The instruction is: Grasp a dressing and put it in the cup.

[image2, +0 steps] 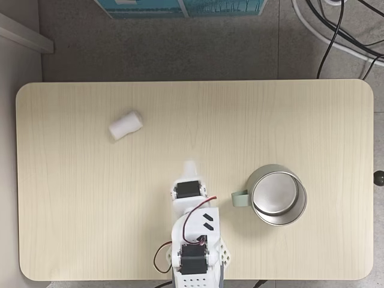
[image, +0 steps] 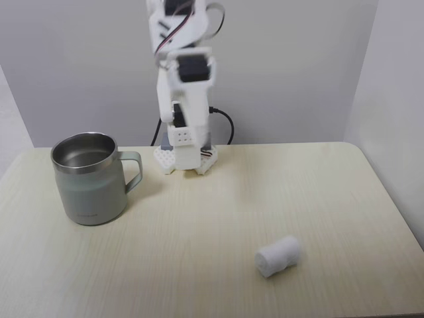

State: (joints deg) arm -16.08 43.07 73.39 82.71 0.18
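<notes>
1. The dressing [image: 279,256], a small white soft roll, lies on its side on the table [image: 199,265], well apart from the cup [image: 88,179].
2. From above, the cup's [image2: 276,195] inside looks bare.
3. The hand [image2: 191,166] points down; its opening cannot be told.

Soft white gauze dressing [image: 278,255], brushed-metal cup [image: 88,179] with shiny rim, matt pale wood-grain table [image: 199,265].
</notes>
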